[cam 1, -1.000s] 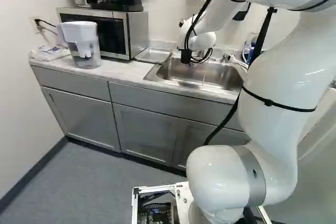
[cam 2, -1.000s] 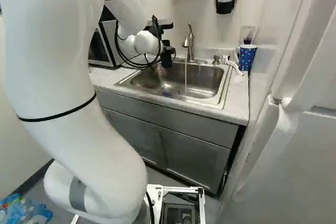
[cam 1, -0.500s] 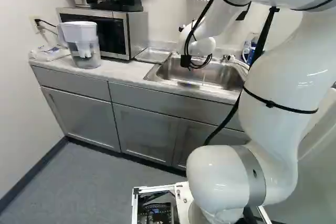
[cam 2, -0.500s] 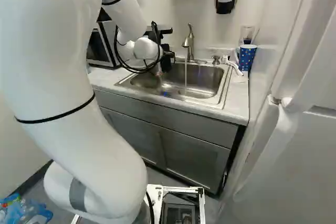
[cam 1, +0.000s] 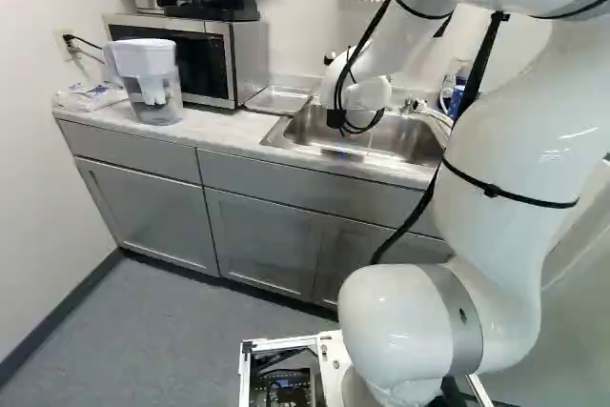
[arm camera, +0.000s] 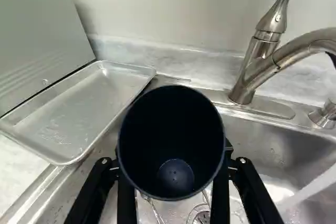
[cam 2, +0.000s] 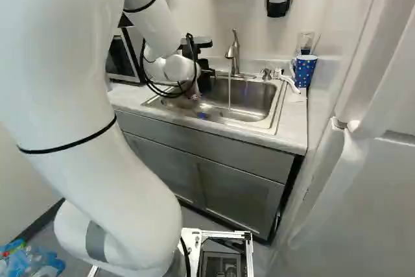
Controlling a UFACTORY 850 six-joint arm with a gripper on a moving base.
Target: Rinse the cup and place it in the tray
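Left base view: reaches over the sink (cam 1: 405, 145), near the tray (cam 1: 277, 100). Right base view: dips the gripper (cam 2: 205, 81) near the water (cam 2: 229, 94). Wrist view: clasps the cup (arm camera: 170, 140) between parted fingers (mouth toward the camera), above the sink.

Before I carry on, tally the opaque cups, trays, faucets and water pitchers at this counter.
Opaque cups: 2 (dark cup, dotted cup)
Trays: 1 (metal tray)
Faucets: 1 (sink faucet)
Water pitchers: 1 (lidded pitcher)
Total: 5
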